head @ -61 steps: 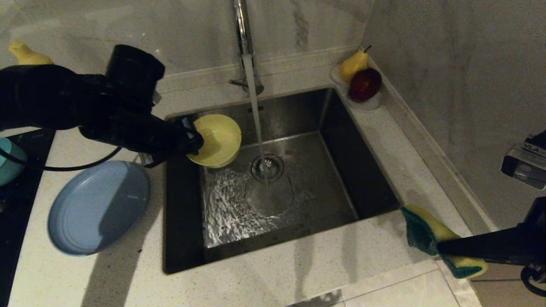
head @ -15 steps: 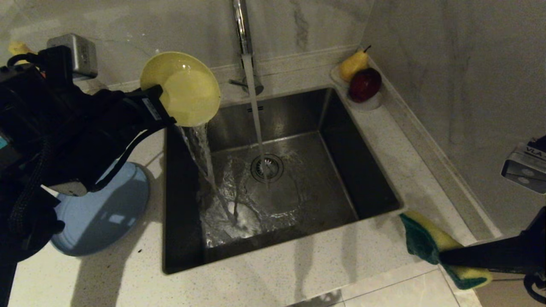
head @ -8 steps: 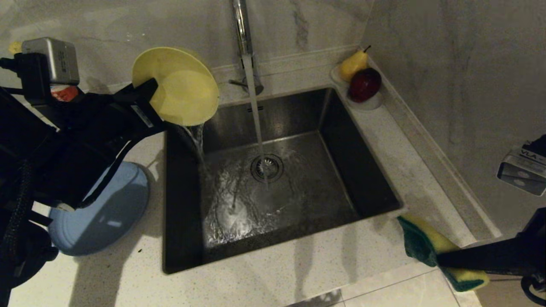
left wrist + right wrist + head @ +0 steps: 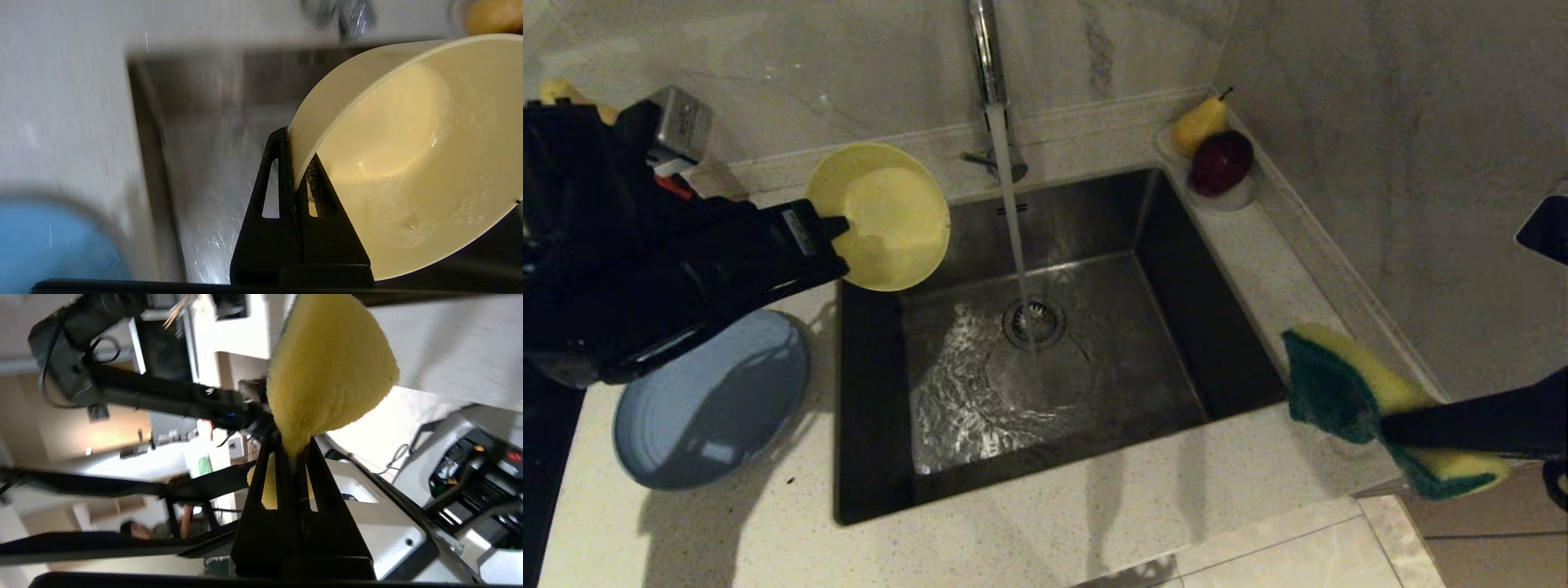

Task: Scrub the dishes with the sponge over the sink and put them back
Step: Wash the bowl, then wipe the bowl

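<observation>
My left gripper (image 4: 837, 227) is shut on the rim of the pale-yellow bowl (image 4: 882, 216), holding it tilted above the back left corner of the steel sink (image 4: 1201, 327). In the left wrist view the bowl (image 4: 408, 155) is pinched between the two black fingers, left gripper (image 4: 297, 149). My right gripper (image 4: 1384, 425) is shut on the yellow and green sponge (image 4: 1339, 384), raised over the counter at the sink's front right corner; the sponge (image 4: 327, 375) bulges from the right gripper (image 4: 295, 442). The light-blue plate (image 4: 707, 408) lies on the counter left of the sink.
Water runs from the chrome tap (image 4: 984, 49) down to the drain strainer (image 4: 1034, 320). A yellow pear (image 4: 1199, 122) and a dark red fruit (image 4: 1222, 161) sit in a small dish at the back right corner. A marble wall rises on the right.
The left arm has brought the bowl lower and a little right, turned more level; water no longer pours from it. The right gripper has lifted the sponge higher, toward the sink.
</observation>
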